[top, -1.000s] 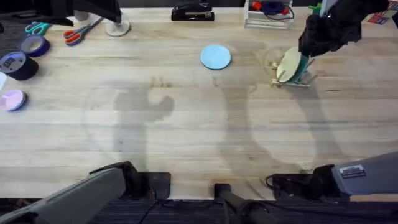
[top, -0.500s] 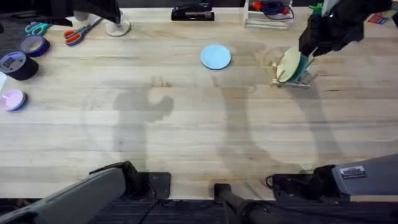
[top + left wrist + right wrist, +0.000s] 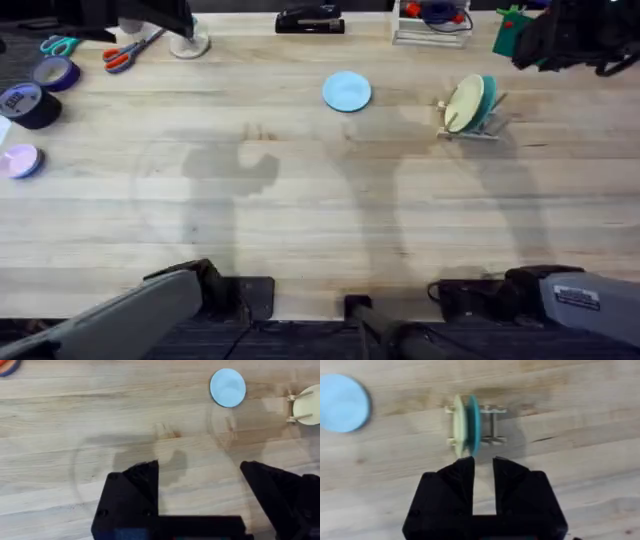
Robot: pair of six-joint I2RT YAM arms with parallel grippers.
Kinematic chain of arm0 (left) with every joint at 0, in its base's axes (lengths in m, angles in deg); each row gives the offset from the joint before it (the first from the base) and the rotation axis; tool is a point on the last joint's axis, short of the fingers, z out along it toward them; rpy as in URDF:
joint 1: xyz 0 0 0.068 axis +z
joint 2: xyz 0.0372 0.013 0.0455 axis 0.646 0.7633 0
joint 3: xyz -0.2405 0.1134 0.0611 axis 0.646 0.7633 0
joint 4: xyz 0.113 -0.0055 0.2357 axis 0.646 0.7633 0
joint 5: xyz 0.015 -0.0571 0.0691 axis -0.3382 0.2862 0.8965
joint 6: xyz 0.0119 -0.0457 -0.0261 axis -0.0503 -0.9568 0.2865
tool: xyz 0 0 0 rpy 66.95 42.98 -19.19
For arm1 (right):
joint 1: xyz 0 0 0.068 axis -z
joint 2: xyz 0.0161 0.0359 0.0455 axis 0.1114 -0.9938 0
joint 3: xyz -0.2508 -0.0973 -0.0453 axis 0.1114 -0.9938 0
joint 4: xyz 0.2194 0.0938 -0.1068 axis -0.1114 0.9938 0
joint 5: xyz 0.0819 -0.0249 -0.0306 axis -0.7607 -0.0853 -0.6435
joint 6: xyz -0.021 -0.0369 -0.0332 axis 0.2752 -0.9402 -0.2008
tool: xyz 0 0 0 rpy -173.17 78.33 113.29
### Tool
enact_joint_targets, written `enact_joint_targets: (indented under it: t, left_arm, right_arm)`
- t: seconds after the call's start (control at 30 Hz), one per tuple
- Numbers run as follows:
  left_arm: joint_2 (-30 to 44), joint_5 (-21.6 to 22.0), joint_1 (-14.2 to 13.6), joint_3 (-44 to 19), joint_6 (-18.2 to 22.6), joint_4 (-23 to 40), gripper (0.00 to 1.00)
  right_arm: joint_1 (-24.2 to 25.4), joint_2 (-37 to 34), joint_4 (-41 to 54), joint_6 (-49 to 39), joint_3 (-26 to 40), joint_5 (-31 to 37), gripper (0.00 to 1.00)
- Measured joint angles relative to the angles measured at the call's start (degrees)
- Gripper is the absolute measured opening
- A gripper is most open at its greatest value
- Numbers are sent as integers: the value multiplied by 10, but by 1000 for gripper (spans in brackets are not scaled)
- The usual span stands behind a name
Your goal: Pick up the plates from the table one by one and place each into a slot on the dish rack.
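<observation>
A pale wooden plank table [image 3: 300, 200] seen from above. At the far right stands a small light wooden dish rack with thin upright pegs [image 3: 478, 125], and two round plates stand on edge in its slots: a cream-yellow plate [image 3: 463, 103] at the left and a small teal plate [image 3: 486, 97] just beside it on the right. A flat, round, light sky-blue plate [image 3: 347, 91] lies on the table to the left of the rack, well apart from it.

The right gripper [image 3: 483, 467] hangs above the rack holding nothing, its black fingers a narrow gap apart. The left gripper [image 3: 199, 472] waits at the left, its fingers spread wide and empty, over bare wood.

Judged from this layout, the teal plate is slotted and the step in hand is the move on to the sky-blue one. The next move calls for a gripper to travel over that plate, widen, descend, and catch its thin rim, which lies flat against the wood and may prove awkward to grip
</observation>
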Motion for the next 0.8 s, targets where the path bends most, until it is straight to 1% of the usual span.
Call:
enact_joint_targets:
  t: [0.03, 0.07, 0.27, 0.37, 0.47, 0.6, 0.63, 0.67, 0.7, 0.77, 0.8]
  left_arm:
    - [0, 0, 0, 0, 0, 0, 995]
    - [0, 0, 0, 0, 0, 0, 995]
    - [0, 0, 0, 0, 0, 0, 995]
    - [0, 0, 0, 0, 0, 0, 995]
    - [0, 0, 0, 0, 0, 0, 995]
    - [0, 0, 0, 0, 0, -3, 994]
    - [0, 0, 0, 0, 0, -3, 991]
    - [0, 0, 0, 0, -1, -2, 899]
    - [0, 0, 0, 0, 0, -2, 729]
    - [0, -3, 0, 0, 0, 1, 431]
    - [0, -10, 0, 0, 0, 3, 271]
  right_arm:
    - [0, 6, 0, 0, 0, -10, 266]
    - [0, 12, 0, 1, 0, -23, 308]
    - [0, 47, 0, 4, 0, -106, 623]
    - [0, 58, 0, 5, 0, -142, 688]
    - [0, 62, 0, 4, 0, -176, 732]
    - [0, 62, -4, 4, 0, -204, 777]
    - [0, 62, -5, 4, 0, -208, 808]
    - [0, 62, -6, 4, 0, -211, 834]
    - [0, 62, -7, 3, 0, -214, 864]
    - [0, 62, -7, 4, 0, -217, 943]
    - [0, 62, -7, 3, 0, -219, 963]
